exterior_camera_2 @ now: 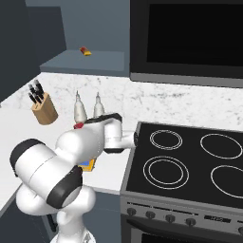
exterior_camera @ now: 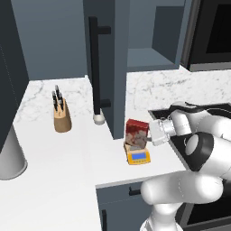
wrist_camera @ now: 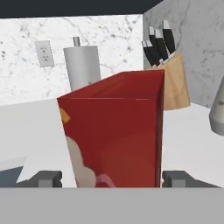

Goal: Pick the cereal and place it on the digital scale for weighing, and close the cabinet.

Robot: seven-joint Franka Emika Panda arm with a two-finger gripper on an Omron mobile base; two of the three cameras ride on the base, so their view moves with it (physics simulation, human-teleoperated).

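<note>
**Cereal box upright on scale, cabinet door open**

Item 1: the cereal. Small red box with a pale picture on its front, standing upright on the digital scale. In the hand view the cereal is close to the camera, between the 2 dark fingertips, which stand wide apart, 1 on each side of the box. Whether the tips touch the box cannot be told.

Item 2: the digital scale. Flat orange-yellow unit with a blue display panel facing the counter's front edge. It sits on the white counter, near the corner beside the stove. In the right base view only an orange-and-blue corner of the scale shows under the arm.

Item 3: the gripper. It reaches in level from the right, at the box's side.

Item 4: the cabinet. Dark slate-grey door swung open, edge toward the camera, with a long black vertical bar handle; its lower end hangs just left of the cereal.

Item 5: surroundings. A wooden knife block stands well left of the scale. A white bottle stands near the door's foot. A grey cylinder stands at the far left. The black stove has 4 ring burners.
</note>
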